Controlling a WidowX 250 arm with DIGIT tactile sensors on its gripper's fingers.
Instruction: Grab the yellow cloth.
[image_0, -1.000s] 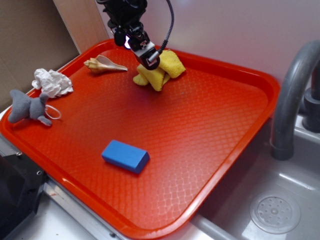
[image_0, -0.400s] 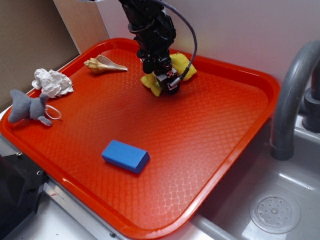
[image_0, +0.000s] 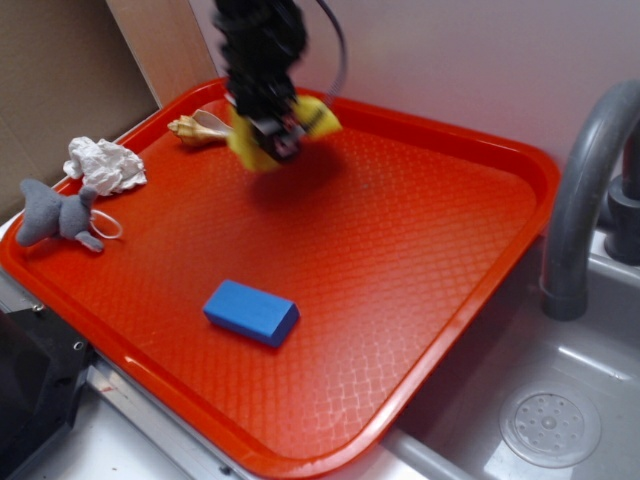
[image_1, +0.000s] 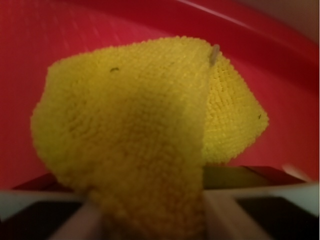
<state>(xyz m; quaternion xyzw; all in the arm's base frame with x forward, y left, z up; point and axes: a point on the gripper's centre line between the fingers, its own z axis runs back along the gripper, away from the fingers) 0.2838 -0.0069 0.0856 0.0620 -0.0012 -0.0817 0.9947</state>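
Observation:
The yellow cloth (image_0: 250, 140) is a bright yellow terry bundle at the back of the red tray (image_0: 420, 250). My gripper (image_0: 280, 140), blurred by motion, sits right on it. In the wrist view the cloth (image_1: 145, 135) fills the frame and runs down between my two pale fingers (image_1: 225, 217), pinched there. The gripper (image_1: 150, 220) is shut on the cloth. Most of the cloth's far side is hidden behind the arm in the exterior view.
A shell (image_0: 195, 127) lies just left of the cloth. A white papery wad (image_0: 105, 165) and a grey plush toy (image_0: 55, 215) lie at the tray's left edge. A blue block (image_0: 250, 311) lies near the front. A grey faucet (image_0: 585, 200) and sink (image_0: 550, 420) are on the right.
The gripper dropped onto the cloth and closed on it, then swung left toward the shell, carrying the cloth with it.

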